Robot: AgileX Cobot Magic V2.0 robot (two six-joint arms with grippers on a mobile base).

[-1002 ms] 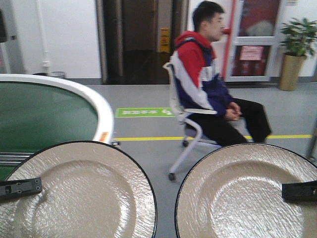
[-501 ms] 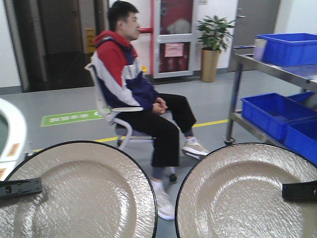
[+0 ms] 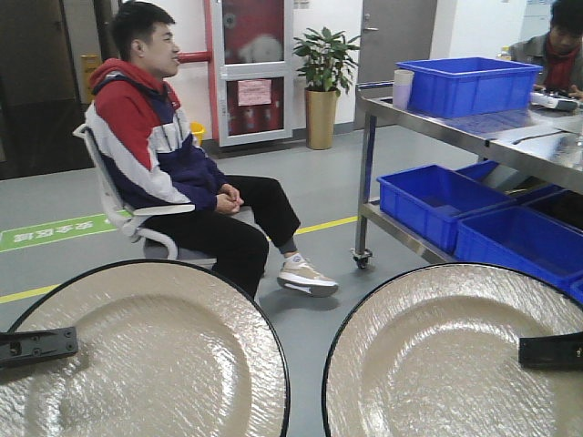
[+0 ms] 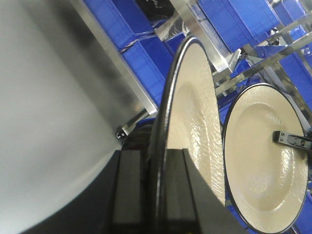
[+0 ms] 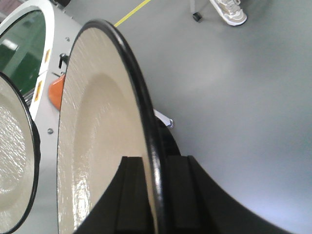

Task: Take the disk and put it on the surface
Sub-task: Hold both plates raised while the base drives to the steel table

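Note:
I hold two disks, both cream plates with black rims. The left disk [image 3: 155, 355] fills the lower left of the front view, and my left gripper [image 3: 36, 344] is shut on its outer rim. In the left wrist view this disk [image 4: 187, 112] stands edge-on between the pads of the left gripper [image 4: 157, 156]. The right disk [image 3: 446, 355] sits beside it without touching, with my right gripper [image 3: 551, 350] shut on its rim. The right wrist view shows that disk [image 5: 97, 126] clamped in the right gripper [image 5: 155, 163]. The taped dark grey surface is out of view.
A man in a red and navy jacket [image 3: 173, 173] sits on a white chair straight ahead. A steel rack [image 3: 369, 159] with blue bins [image 3: 437, 205] stands at the right, another person [image 3: 556, 45] behind it. The green conveyor [image 5: 19, 48] lies behind on the left.
The whole view has swung right: the conveyor left the front view, the seated man slid left, and the rack with blue bins came in. Both disks stay gripped as before.

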